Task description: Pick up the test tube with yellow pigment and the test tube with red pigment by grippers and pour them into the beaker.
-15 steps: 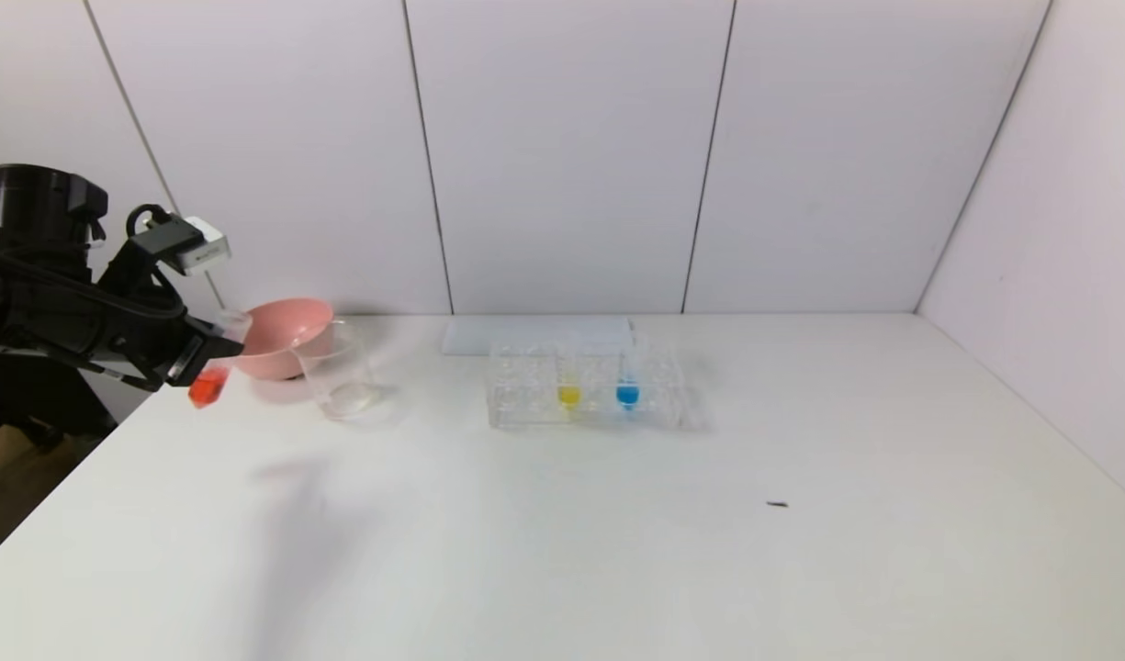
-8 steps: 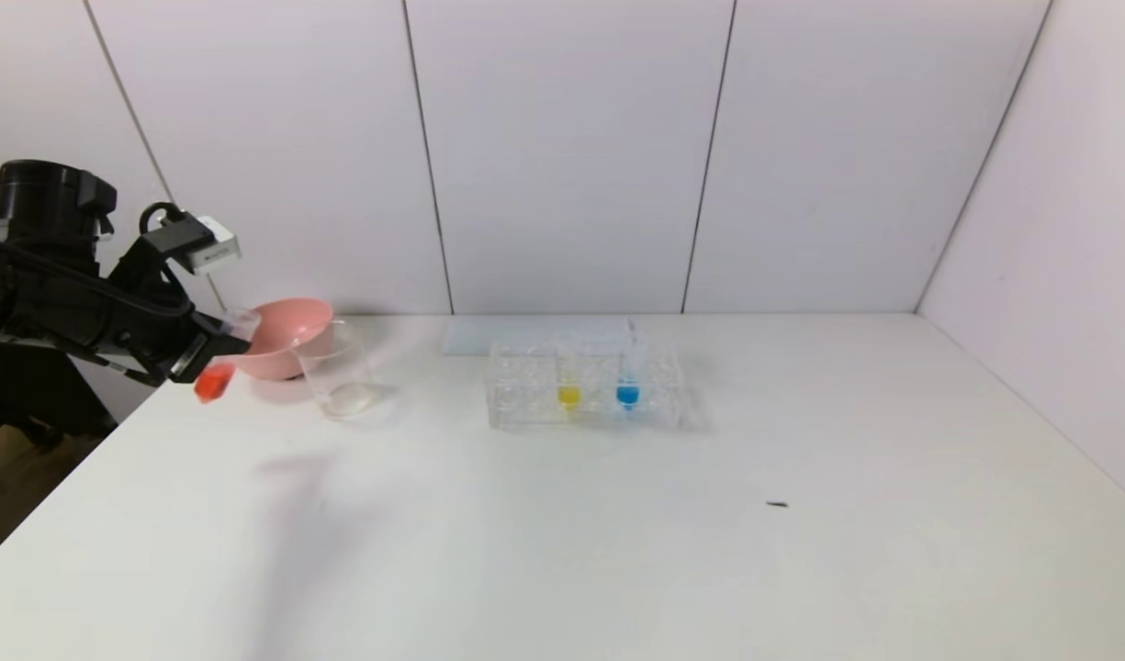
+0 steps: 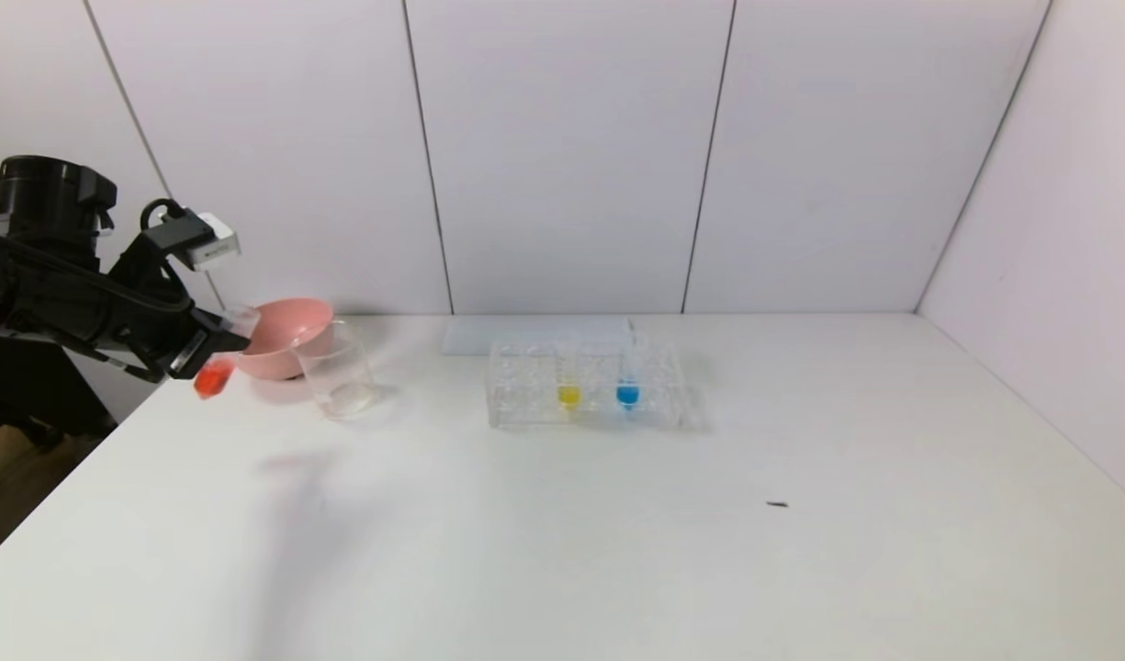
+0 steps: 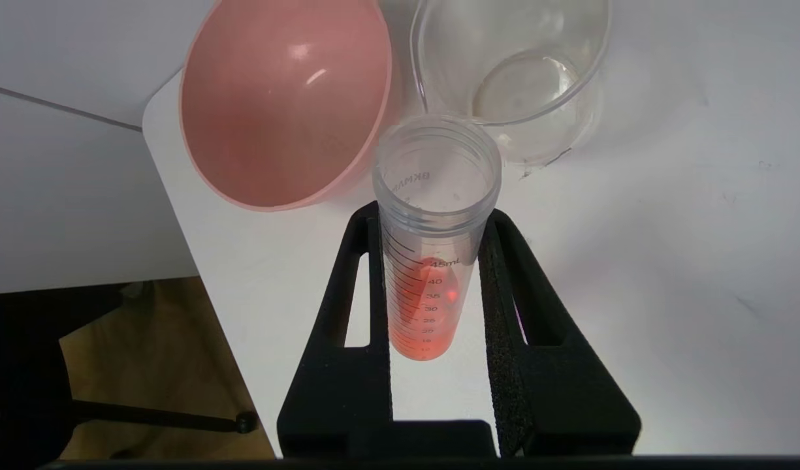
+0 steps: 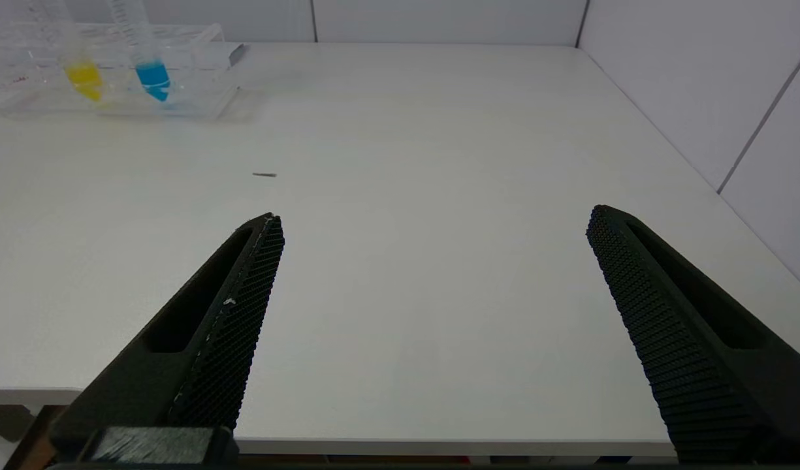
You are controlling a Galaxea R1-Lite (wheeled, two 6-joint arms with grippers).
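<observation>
At table's left edge, left hand [image 4: 432,225] clamped on tilted red tube [image 4: 429,274], mouth near beaker [image 4: 514,72].

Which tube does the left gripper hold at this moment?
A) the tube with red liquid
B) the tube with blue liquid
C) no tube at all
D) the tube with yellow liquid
A: the left gripper is shut on the test tube with red pigment, near the beaker, while the test tube with yellow pigment and the blue tube stand in the clear rack.
</observation>
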